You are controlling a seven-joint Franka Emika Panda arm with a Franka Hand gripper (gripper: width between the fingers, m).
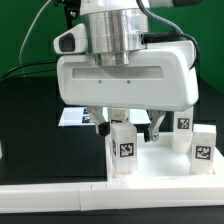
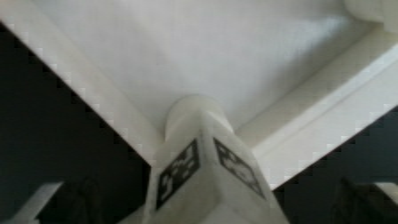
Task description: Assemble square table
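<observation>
The white square plate [image 1: 160,162] lies flat on the black table. One white leg [image 1: 122,142] with a black-and-white tag stands upright on the plate's corner nearest the exterior view's left. My gripper [image 1: 127,120] hangs right over this leg. Its fingers [image 1: 155,122] straddle the leg with a gap on each side, so it is open. In the wrist view the leg [image 2: 210,165] rises between the dark fingertips [image 2: 365,205], with the plate [image 2: 196,60] behind it. Two more tagged legs [image 1: 183,128] [image 1: 203,150] stand at the plate's right side. The fourth leg's top shows just behind the first leg, under the gripper.
The long white border rail [image 1: 60,200] runs along the front of the table. The marker board [image 1: 72,117] lies behind the gripper at the exterior view's left. The large white gripper body hides the middle of the scene.
</observation>
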